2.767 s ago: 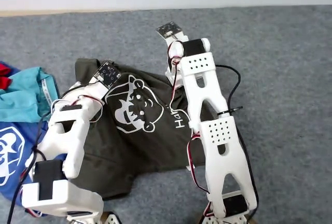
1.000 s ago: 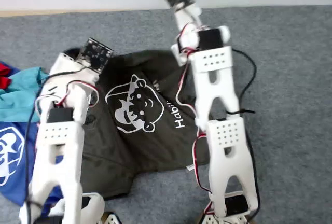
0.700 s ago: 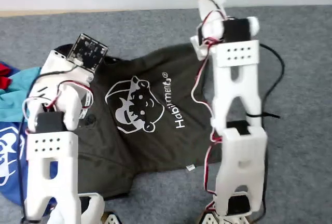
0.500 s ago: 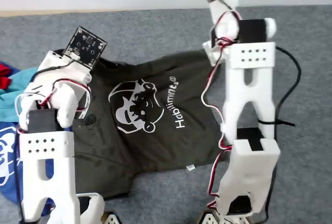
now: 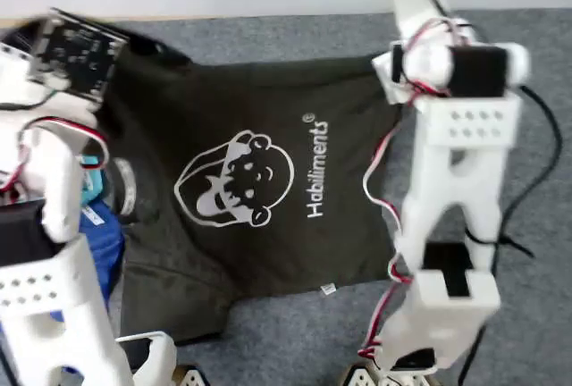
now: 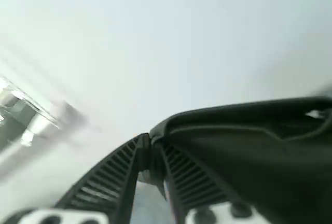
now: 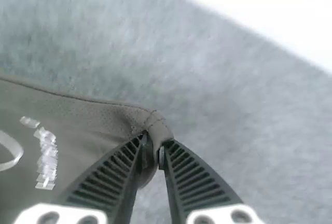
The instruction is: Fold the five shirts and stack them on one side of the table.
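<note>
The left end effector [image 6: 151, 157] and right end effector [image 7: 151, 154], each clamped on a far corner of the shirt [image 5: 250, 180] spread across the middle of the worktop [image 5: 527, 136], should pull evenly apart and lower together so it lies flat.

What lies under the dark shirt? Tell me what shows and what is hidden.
Grey table covering shows round the dark shirt; a blue shirt pokes out at its edge by the left arm. How far it runs beneath, and anything else there, is covered.

The left arm [image 5: 52, 191] hides most of the blue shirt [image 5: 100, 247].
</note>
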### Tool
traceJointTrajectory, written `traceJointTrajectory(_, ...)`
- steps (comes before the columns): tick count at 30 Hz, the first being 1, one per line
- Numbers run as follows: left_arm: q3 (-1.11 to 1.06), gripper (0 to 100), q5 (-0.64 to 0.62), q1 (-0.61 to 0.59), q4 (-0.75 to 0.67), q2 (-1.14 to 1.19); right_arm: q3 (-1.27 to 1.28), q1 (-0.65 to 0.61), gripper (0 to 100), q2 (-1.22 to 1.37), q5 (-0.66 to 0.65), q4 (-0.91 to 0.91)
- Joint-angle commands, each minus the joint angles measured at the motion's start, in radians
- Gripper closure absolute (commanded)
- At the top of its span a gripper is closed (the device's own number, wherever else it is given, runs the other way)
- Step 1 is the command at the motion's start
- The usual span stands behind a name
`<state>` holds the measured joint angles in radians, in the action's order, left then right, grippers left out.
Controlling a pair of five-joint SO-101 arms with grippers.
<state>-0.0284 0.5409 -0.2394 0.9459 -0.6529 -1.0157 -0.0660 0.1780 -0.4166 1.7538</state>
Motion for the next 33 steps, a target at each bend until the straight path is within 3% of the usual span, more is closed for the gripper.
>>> traceJointTrajectory(1, 0.219, 100, -0.005, -0.006, 0.006, -0.037, -0.049, 0.012, 98.8, -0.193, -0.003, 0.036)
traceJointTrajectory(9, 0.524, 100, -0.005, -0.008, 0.008, -0.038, -0.048, 0.074, 98.8, -0.464, -0.005, 0.036)
traceJointTrajectory(15, 0.717, 100, -0.003, -0.008, 0.084, -0.037, -0.04, 0.214, 98.8, -0.613, -0.028, 0.036)
traceJointTrajectory(21, 0.826, 100, -0.003, -0.008, 0.169, -0.037, 0.1, 0.222, 98.8, -0.774, -0.087, 0.036)
traceJointTrajectory(27, 0.826, 100, -0.003, 0.0, 0.362, -0.026, 0.341, 0.222, 98.8, -0.888, -0.08, 0.036)
traceJointTrajectory(33, 0.639, 100, -0.003, 0.0, 0.471, -0.009, 0.548, 0.22, 98.8, -0.906, -0.032, 0.027)
